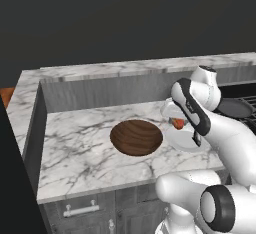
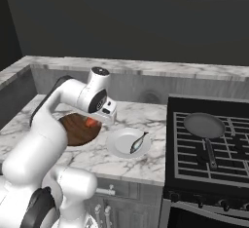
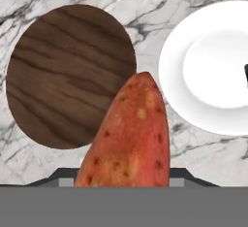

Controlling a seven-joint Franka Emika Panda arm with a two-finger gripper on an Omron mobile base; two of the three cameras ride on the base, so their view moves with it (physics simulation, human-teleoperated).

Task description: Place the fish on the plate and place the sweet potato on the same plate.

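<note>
A reddish-orange sweet potato (image 3: 130, 138) hangs above the marble counter, held in my gripper (image 2: 93, 121), which is shut on it. The potato sits between the finger tips in the hand view. It hovers between the wooden board and the white plate (image 2: 116, 142), a little left of the plate's rim. The small grey fish (image 2: 137, 142) lies on the right half of the plate. In the left base view my gripper (image 1: 176, 120) and the sweet potato (image 1: 178, 124) sit just above the plate (image 1: 186, 145), partly behind the forearm.
A dark brown wooden board lies on the counter left of the plate. To the right is a black stove (image 2: 214, 149) carrying a grey frying pan (image 2: 204, 124). A raised marble ledge (image 1: 125, 70) runs along the back.
</note>
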